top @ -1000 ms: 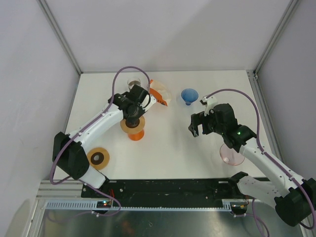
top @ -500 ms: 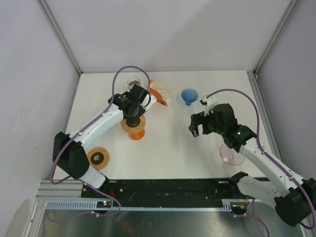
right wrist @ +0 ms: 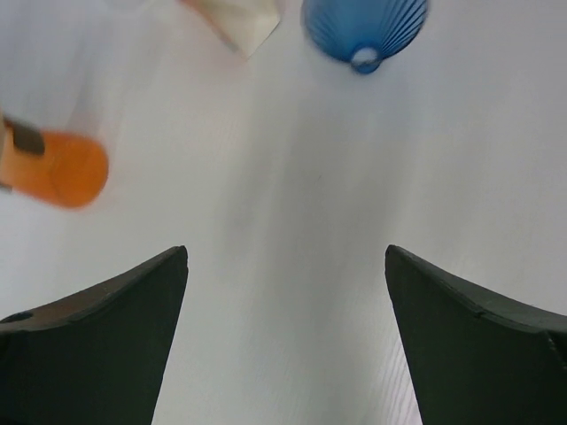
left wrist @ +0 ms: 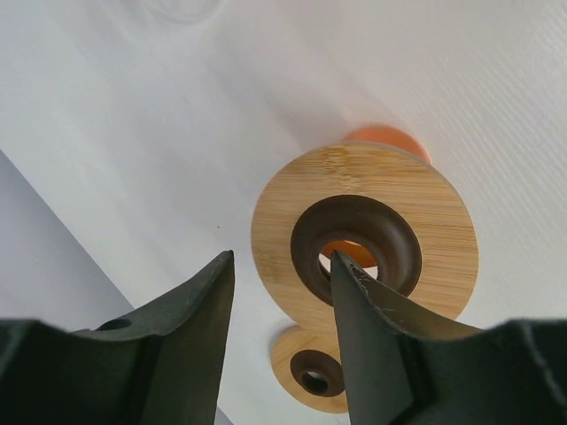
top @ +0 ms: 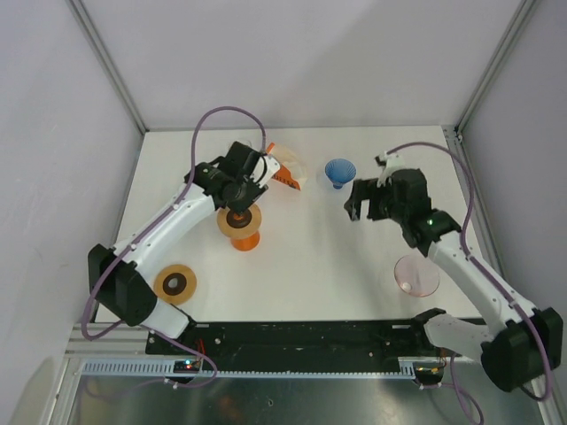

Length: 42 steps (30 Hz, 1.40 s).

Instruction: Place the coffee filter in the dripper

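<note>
Left gripper (top: pixel 241 188): I read its jaws as slightly parted and empty, over the bamboo-ringed orange dripper stand (left wrist: pixel 365 235). The coffee filter (top: pixel 291 173) lies just beside it toward the far edge, and a second bamboo ring (top: pixel 176 283) sits near the left edge. Right gripper (right wrist: pixel 285 257): jaws spread wide, empty, above bare tabletop (top: pixel 310 257), with the blue dripper (right wrist: pixel 363 27) just ahead, the pink dripper (top: pixel 415 275) near the right edge, and open room between the arms.
</note>
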Motion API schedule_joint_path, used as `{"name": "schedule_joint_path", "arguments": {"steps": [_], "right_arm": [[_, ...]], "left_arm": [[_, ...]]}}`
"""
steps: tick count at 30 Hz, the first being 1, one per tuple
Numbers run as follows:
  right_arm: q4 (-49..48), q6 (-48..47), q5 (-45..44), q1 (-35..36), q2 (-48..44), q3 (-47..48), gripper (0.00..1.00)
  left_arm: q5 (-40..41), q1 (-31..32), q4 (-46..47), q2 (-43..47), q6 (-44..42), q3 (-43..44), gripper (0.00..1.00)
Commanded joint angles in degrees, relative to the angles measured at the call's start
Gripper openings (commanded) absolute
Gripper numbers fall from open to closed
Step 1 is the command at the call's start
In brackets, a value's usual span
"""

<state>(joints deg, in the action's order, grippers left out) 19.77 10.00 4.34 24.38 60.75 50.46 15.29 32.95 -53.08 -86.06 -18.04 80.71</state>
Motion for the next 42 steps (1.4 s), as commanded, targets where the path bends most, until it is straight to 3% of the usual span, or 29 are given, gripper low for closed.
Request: {"name": "schedule_joint_path", "arguments": {"steps": [1,11,21,27,36,42], "right_arm": [[-5.9,6.6,0.7,-5.8,7.4,8.0,0.94],[-7.0,8.1,-3.3,-11.9,30.1,20.3,0.77],[-4.6,8.6,-1.4,-11.8,47.5,32.8,0.69],[0.9,7.7,-3.8,-11.1,56.8,41.2,0.50],[4.9,6.9,-8.9,-10.6,60.1,45.7,0.04],[8.6,4.0,-12.4,-7.8,54.0,46.0,0.00]], "left_arm": [[-2.0,-2.6,1.1,4.3,1.2,4.8,0.53],[-11.1,-15.9,3.7,7.7,2.9,3.3,0.53],[-12.5,-17.6,6.2,9.9,2.7,-1.5,0.54],[-12.7,-17.7,6.7,10.6,2.4,-2.9,0.55],[-12.2,-17.8,7.0,12.1,1.8,-4.9,0.55],[-12.8,-17.8,7.1,13.5,2.2,-5.1,0.55]]}}
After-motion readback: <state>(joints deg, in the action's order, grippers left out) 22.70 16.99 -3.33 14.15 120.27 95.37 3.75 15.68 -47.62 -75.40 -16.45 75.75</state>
